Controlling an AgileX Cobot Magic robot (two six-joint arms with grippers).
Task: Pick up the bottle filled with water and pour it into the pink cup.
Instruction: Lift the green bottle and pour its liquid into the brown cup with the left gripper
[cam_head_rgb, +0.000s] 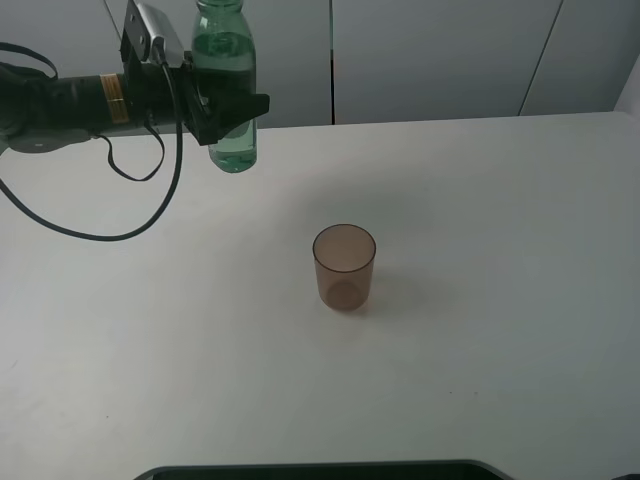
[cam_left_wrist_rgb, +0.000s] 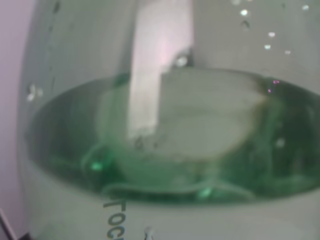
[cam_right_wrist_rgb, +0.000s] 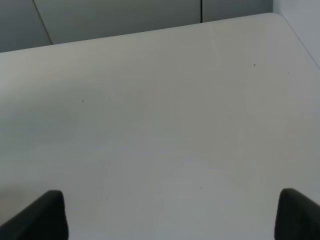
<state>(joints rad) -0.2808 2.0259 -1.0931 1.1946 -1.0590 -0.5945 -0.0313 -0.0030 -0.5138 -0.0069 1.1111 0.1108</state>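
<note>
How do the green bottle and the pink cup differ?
The bottle hangs in the air, clamped in the left gripper; the pink cup stands on the table. The bottle holds water; the pink cup looks empty. The bottle is green-tinted and taller; the pink cup is brownish-pink. Both are see-through and upright.

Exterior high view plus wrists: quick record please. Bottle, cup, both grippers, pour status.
bottle: upright, water inside, held clear of the table, behind and to the left of the cup
pink cup: upright on the table, looks empty, apart from the bottle
left gripper: jaws shut on the bottle's middle
right gripper: jaws open, nothing between them, over bare table
pour: not yet started
</note>
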